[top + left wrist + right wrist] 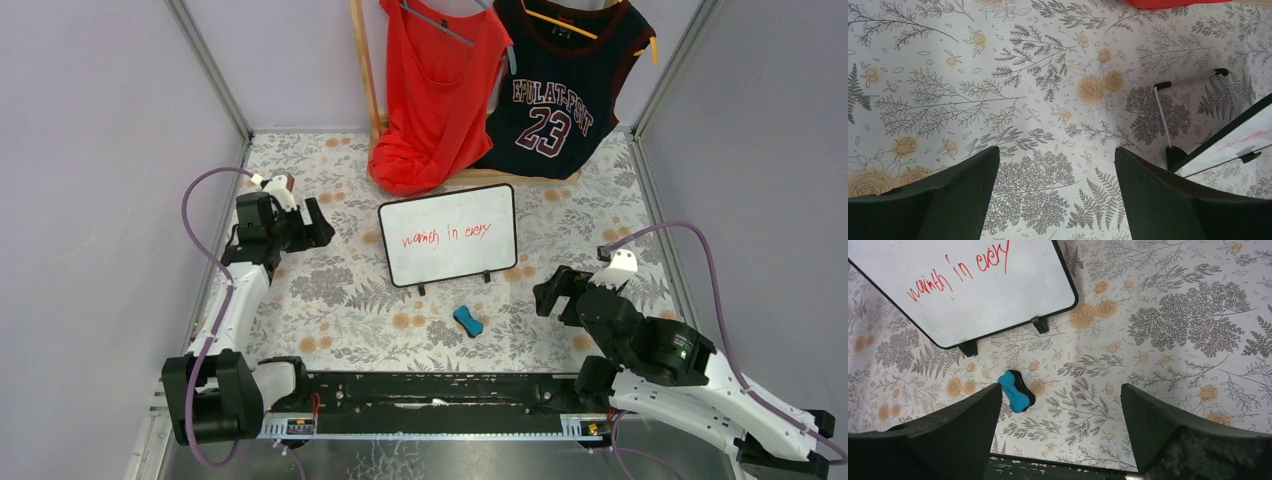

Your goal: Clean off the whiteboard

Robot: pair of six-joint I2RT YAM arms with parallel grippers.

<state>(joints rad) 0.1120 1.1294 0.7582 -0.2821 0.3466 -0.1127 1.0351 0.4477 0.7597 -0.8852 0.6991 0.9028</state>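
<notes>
Whiteboard [448,235]: mid-table, propped on its feet, red handwriting across it.
Eraser [467,320]: blue, on the floral table [330,290] just in front of the whiteboard, not touching it.
Left claw [1057,152]: jaws apart, empty, left of the whiteboard.
Right claw [1062,390]: jaws apart, empty, right of the eraser.

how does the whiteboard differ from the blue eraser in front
The whiteboard is large, white and black-framed; the eraser is small and blue. The whiteboard stands propped on black feet and bears red writing; the eraser lies flat and plain. Both rest on the floral tablecloth, not touching.
</notes>
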